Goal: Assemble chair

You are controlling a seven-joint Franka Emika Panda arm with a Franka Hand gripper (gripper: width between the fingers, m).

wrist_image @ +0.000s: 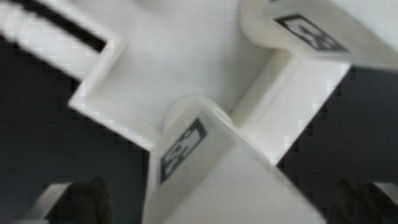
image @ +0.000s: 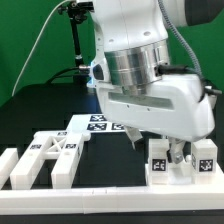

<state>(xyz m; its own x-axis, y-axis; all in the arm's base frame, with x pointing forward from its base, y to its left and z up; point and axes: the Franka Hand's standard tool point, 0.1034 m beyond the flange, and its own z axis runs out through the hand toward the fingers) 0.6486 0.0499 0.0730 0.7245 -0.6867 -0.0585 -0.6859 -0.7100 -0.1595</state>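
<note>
While my end effector (image: 177,152) is hanging low among the tagged chair blocks (image: 158,165) at the exterior view's right, other chair parts (image: 40,160) are lying loose on the worktop (image: 110,165) at its left. I'm judging most joining undone. My arm (image: 150,70) is hiding the contact. Wrist view: fingers (wrist_image: 80,203) are standing spread either side of a tagged bar (wrist_image: 196,150), not pinching it. Blur is hiding joints.

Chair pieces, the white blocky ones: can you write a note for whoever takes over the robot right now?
Gripper: open, holding nothing, low between two matte white tagged blocks at the exterior view's right.
Long white bars lie at the exterior view's left; a flat white tagged slab lies behind them.
Done: no finished chair yet.
Left: join the loose pieces.
</note>
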